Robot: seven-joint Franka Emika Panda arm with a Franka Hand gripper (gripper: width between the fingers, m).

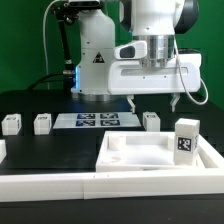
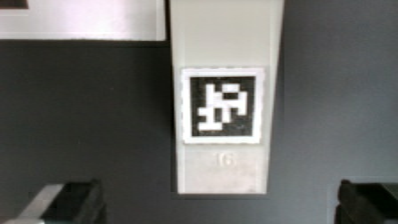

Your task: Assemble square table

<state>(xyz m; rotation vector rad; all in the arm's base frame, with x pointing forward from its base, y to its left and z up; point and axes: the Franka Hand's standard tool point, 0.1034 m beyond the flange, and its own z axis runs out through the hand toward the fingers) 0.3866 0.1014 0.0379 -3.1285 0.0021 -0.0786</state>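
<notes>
The pincer (image 1: 157, 102) is hanging wide open and empty directly over a short white plastic leg post (image 2: 222, 100) lying toward the bench's far edge, its long axis crossing the fingers' closing line. The large white square plastic slab (image 1: 150, 158) is sitting by the near edge.

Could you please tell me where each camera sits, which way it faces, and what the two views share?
Exterior view: off the arm, facing the robot across the black worktop; shows the slab, leg posts, marker board, arm and open gripper.
Wrist view: on the wrist, looking down at a tagged leg post; only fingertips show.
Shared: the gripper; probably the leg post beneath it.
</notes>
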